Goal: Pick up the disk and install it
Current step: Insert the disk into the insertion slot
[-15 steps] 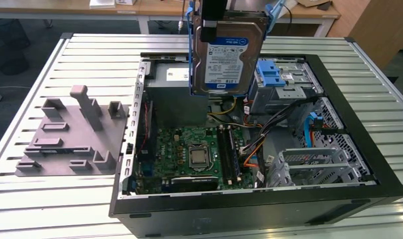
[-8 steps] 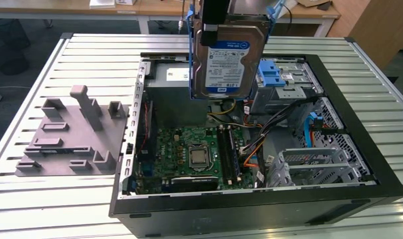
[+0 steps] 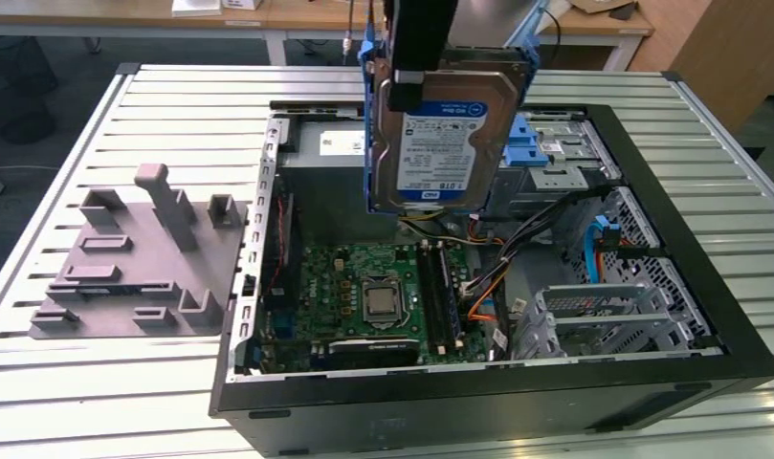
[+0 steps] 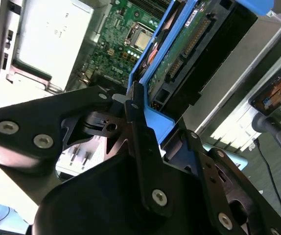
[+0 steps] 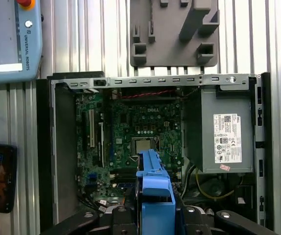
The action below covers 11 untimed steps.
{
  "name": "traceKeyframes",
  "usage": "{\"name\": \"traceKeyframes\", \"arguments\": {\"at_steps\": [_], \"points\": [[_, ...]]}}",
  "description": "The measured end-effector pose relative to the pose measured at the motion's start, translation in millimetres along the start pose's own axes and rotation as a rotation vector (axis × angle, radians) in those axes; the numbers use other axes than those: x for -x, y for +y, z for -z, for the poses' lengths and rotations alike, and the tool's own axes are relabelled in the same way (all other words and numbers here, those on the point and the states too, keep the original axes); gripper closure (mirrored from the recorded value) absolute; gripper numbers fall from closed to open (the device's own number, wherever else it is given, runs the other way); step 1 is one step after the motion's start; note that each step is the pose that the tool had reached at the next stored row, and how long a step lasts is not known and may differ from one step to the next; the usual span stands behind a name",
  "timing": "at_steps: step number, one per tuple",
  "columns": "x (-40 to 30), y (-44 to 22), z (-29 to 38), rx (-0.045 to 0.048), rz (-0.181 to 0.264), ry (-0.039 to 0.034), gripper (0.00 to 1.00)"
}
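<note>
Since it hangs on edge above the open computer case (image 3: 489, 397), over the motherboard (image 3: 374, 296) and clear of everything inside, the disk (image 3: 444, 134) is not yet installed. The gripper (image 3: 416, 91) is clamped on its blue carrier, likely to keep the drive's faces free. The disk bears a white-and-blue printed label, and a white sticker marks the power-supply box (image 5: 226, 132) inside the case.

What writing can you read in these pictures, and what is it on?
"UNIVERSAL ROBOTS" on the teach pendant and "DELL" on the motherboard.
Label on the disk, held by the gripper: blurred.
White sticker on the power supply: too small to read.
</note>
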<state>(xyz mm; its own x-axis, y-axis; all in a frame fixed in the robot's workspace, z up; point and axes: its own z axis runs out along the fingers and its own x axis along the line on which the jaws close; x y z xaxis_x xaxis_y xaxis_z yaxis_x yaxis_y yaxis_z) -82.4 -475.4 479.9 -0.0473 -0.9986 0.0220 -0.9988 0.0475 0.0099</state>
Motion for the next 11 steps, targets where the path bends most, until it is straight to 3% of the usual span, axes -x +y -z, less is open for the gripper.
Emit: {"name": "traceKeyframes", "arguments": {"at_steps": [9,11], "points": [[-31.3,-1.5,-1.5,0.0,0.0,0.0,0.64],[-35.6,-3.0,-1.6,0.0,0.0,0.0001,0.64]]}}
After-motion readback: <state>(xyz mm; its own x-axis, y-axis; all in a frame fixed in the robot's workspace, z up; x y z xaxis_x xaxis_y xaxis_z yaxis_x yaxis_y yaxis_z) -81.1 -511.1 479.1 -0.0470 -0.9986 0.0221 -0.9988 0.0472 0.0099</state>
